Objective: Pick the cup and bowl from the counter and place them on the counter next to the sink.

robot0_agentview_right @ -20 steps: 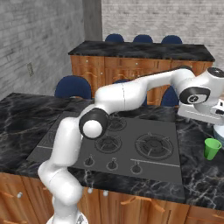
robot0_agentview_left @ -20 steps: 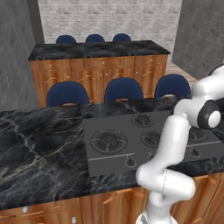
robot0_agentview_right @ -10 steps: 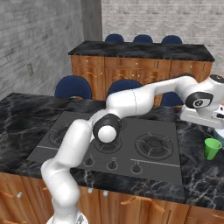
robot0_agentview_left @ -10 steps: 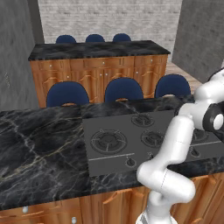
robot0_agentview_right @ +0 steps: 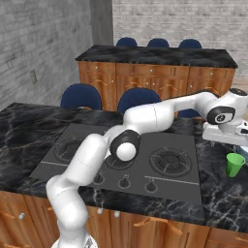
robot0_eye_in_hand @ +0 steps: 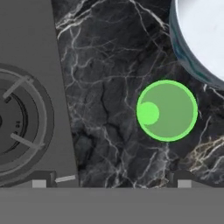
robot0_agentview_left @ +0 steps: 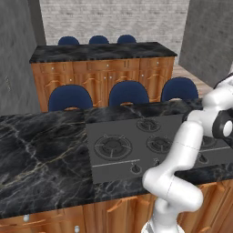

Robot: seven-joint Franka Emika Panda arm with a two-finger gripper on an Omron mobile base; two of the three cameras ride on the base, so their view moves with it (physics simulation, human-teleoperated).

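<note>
The cup (robot0_eye_in_hand: 166, 110) sits right of centre in the hand view, upright on the counter (robot0_eye_in_hand: 113, 87), near the bowl (robot0_eye_in_hand: 199, 37) at upper right. Jaws wide, empty. Likely light, rigid, slick: pinch its tapered wall across the rim.

The white arm (robot0_agentview_right: 145, 118) rises from its base, bends at a dark-jointed elbow and stretches far out to the right side, its forearm nearly level. The wrist turns the hand downward, so the gripper (robot0_eye_in_hand: 109, 178) points straight down. Its two small light grey fingertips (robot0_eye_in_hand: 43, 180) stand wide apart at the bottom of the hand view, with nothing between them.
</note>
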